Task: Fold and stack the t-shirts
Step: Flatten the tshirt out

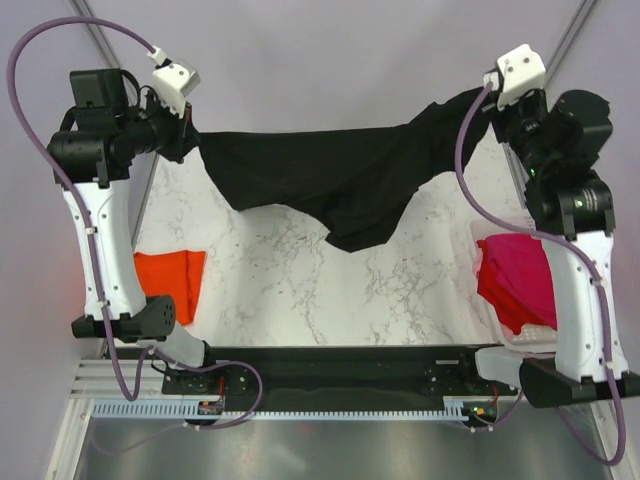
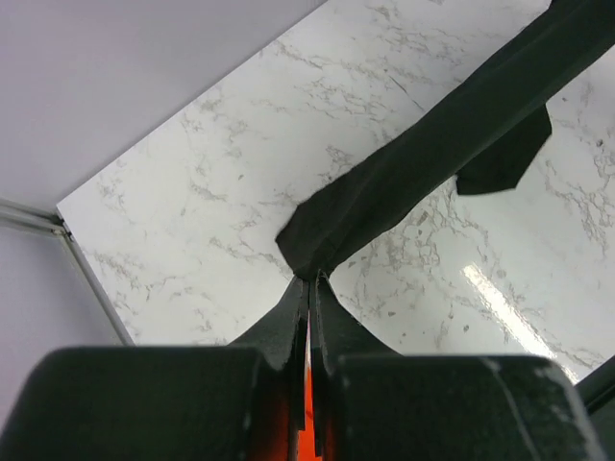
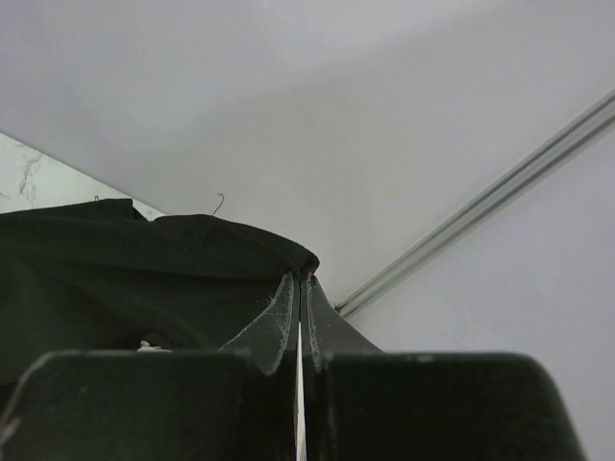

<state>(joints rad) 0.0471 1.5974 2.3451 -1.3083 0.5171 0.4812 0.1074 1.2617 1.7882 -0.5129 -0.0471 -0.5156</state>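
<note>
The black t-shirt [image 1: 340,180] hangs stretched in the air between both arms, above the far half of the marble table [image 1: 290,290]. My left gripper [image 1: 192,140] is shut on its left end, and in the left wrist view the cloth [image 2: 384,192] runs away from the pinched tips [image 2: 309,279]. My right gripper [image 1: 490,100] is shut on the right end; the bunched black cloth [image 3: 144,269] sits at its closed tips [image 3: 304,280]. The orange t-shirt [image 1: 170,275] lies folded at the table's left side. The magenta-pink t-shirt [image 1: 520,280] lies crumpled at the right.
The pink shirt rests in a white plastic basket [image 1: 530,338] at the table's right edge, beside the right arm's base. A black bar and cable rail [image 1: 330,385] run along the near edge. Grey walls stand behind the table.
</note>
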